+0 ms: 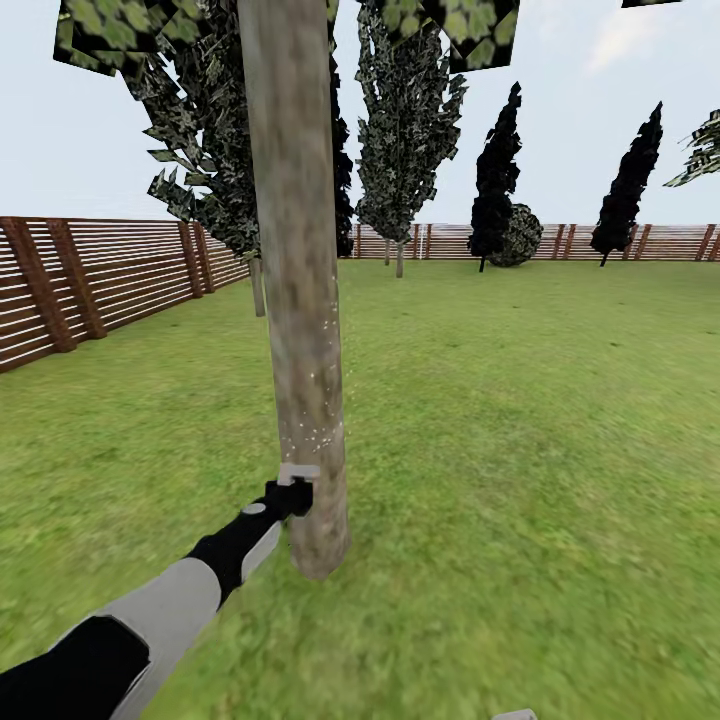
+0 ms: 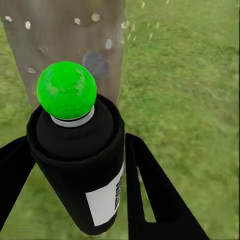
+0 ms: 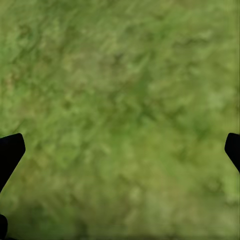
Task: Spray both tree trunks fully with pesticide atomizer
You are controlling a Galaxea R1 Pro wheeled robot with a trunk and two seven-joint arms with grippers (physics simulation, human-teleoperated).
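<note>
Our left arm (image 1: 150,610), nearest the head camera, reached forward and up from the lower left of that view toward the foot of the tree trunk (image 1: 300,300). From there we take the scene from largest to smallest. Green lawn (image 1: 520,450) spread all around us, ringed by a brown slatted fence (image 1: 90,280), with dark narrow conifers (image 1: 497,170) standing far off along the back.

Straight ahead and close rose the mottled grey-brown trunk, its blotchy leaves (image 1: 100,35) showing at the top edge of the head view. Pale specks (image 1: 322,425) dotted the lower bark and hung in the air just beside it, which we read as spray landing.

Our left tool (image 1: 292,492) sat just beside the low part of the trunk, clamped on the pesticide atomizer (image 2: 80,165). In the left wrist view the dark bottle with its white label stood between the two fingers (image 2: 150,190), its green knob (image 2: 66,90) aimed at the bark.

Our right tool (image 3: 120,150) hung over bare grass, its tips far apart and holding nothing.

We judged that the spraying of the first tree was under way, with only the lower bark speckled. The next move, as we saw it, called for sweeping the nozzle up and around the trunk, keeping close, until it was covered, then crossing to the second tree.
</note>
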